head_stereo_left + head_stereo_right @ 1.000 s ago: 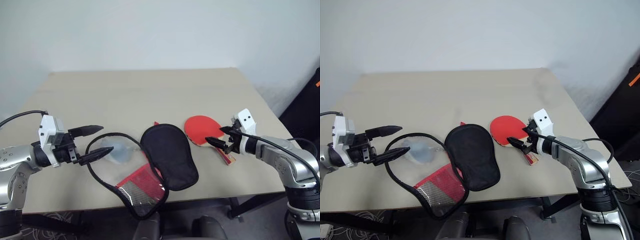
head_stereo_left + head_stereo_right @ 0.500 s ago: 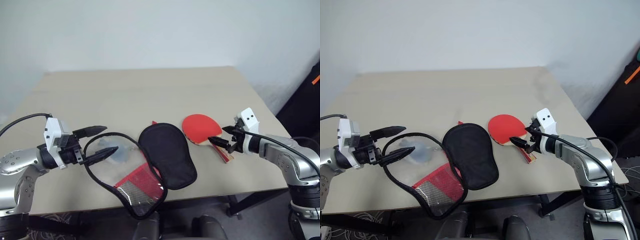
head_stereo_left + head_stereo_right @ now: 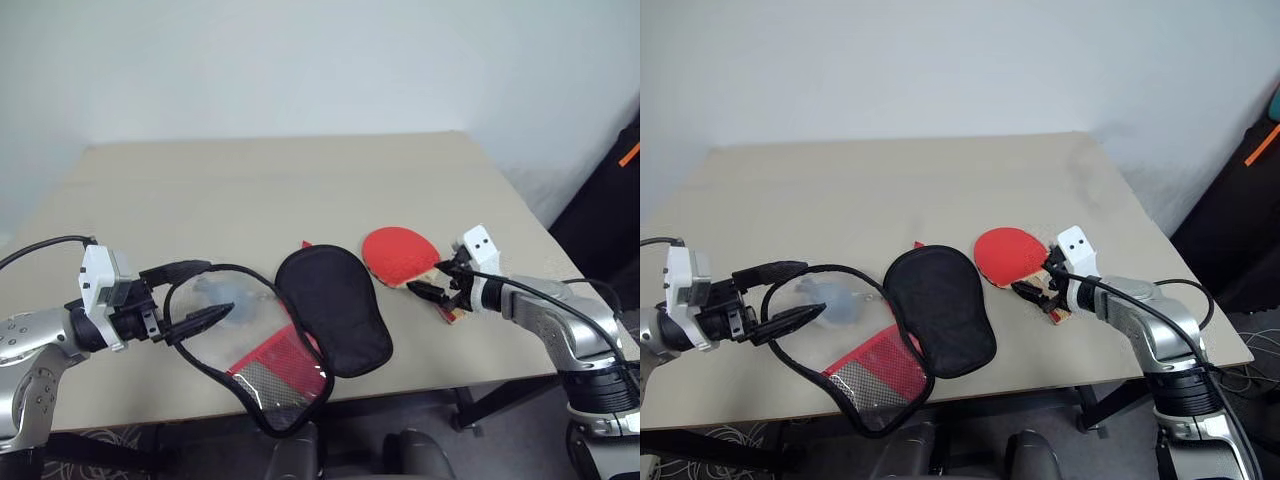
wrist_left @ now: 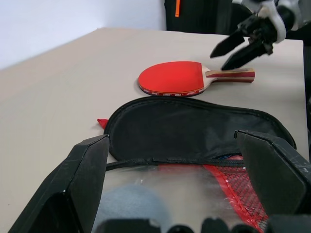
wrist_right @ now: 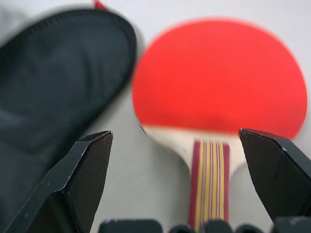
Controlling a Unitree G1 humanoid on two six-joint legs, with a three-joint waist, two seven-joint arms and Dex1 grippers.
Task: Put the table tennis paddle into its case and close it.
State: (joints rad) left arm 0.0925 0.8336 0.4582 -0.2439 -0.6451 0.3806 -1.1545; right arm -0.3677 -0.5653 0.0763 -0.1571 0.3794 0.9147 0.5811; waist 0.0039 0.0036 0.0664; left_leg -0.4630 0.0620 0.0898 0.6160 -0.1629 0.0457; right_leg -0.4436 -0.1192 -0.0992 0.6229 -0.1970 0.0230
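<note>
The table tennis paddle (image 3: 398, 250) lies red face up on the table, its striped handle (image 5: 209, 180) pointing toward the right edge. My right gripper (image 3: 427, 279) hovers open just over the handle, which is off-centre between its fingers. The case (image 3: 335, 305) lies unzipped and spread flat, its black half beside the paddle and its red mesh and clear-panel half (image 3: 272, 372) hanging over the front edge. My left gripper (image 3: 216, 290) is open at the left rim of the clear half, with that rim between its fingers (image 4: 82, 174). I cannot tell whether they touch it.
A whitish translucent plastic wad (image 3: 222, 293) lies under the case's clear half by my left gripper. The beige table (image 3: 280, 190) stretches back to a white wall. A dark object with an orange stripe (image 3: 625, 160) stands beyond the table's right side.
My right gripper has sunk toward the paddle's handle, still open. The left gripper stays at the case rim. The head camera has shifted a little.
</note>
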